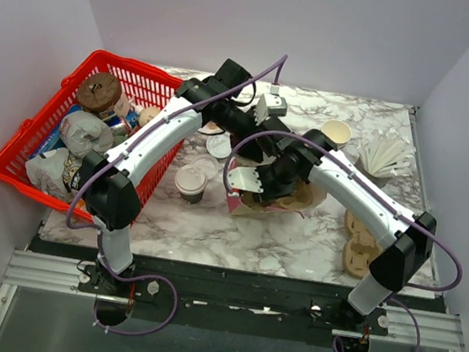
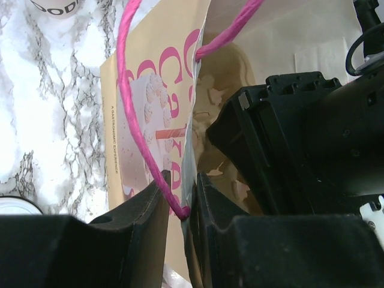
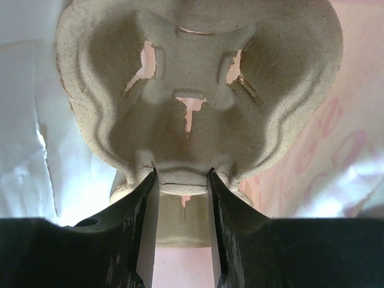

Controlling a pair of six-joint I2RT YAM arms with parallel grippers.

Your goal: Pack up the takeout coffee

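Observation:
The takeout coffee (image 1: 191, 182), a small cream cup with a dark brown lower band and a white lid, stands on the marble left of the bag. A paper bag (image 1: 243, 197) with pink print and pink cord handles lies open at the centre. My left gripper (image 1: 253, 154) is partly open around the bag's upper edge (image 2: 191, 150), beside a pink handle (image 2: 123, 90). My right gripper (image 1: 261, 186) reaches into the bag's mouth, shut on the middle tab of a pulp cup carrier (image 3: 192, 108). The carrier (image 1: 295, 199) sticks partly out of the bag.
A red basket (image 1: 155, 83) of wrapped items stands at the left. A loose white lid (image 1: 218, 147), a plain cream cup (image 1: 336, 134), a grey cup of white sticks (image 1: 385, 155) and several spare pulp carriers (image 1: 362, 245) are on the marble.

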